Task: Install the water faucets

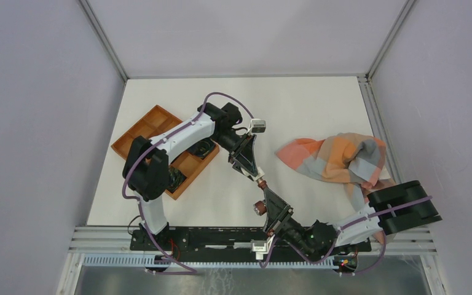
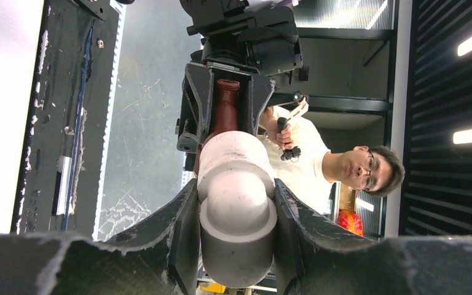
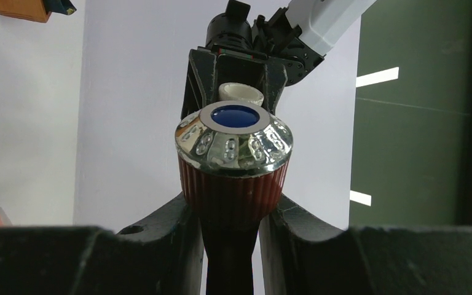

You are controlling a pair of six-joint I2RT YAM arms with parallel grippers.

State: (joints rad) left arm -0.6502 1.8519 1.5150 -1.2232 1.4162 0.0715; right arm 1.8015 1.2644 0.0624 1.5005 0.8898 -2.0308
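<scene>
- Tap point(image 3: 233, 184) is hanging in mid-air between the two grippers, above the table point(image 1: 307, 104)
- Right gripper point(image 3: 230, 215) is clamping the ribbed neck under the knob point(image 3: 235, 138); left gripper point(image 2: 235, 206) is pinching the pale end point(image 2: 236, 246), probably so each end is steadied for a handover or twist
- Tray point(image 1: 144, 132) is lying well apart

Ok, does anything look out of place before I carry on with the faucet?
Only the checked cloth: it lies crumpled at the right of the table, one edge seemingly against the right arm's elbow, where it could snag. The faucet sits gripped between the left gripper and right gripper, nothing spilled.
</scene>
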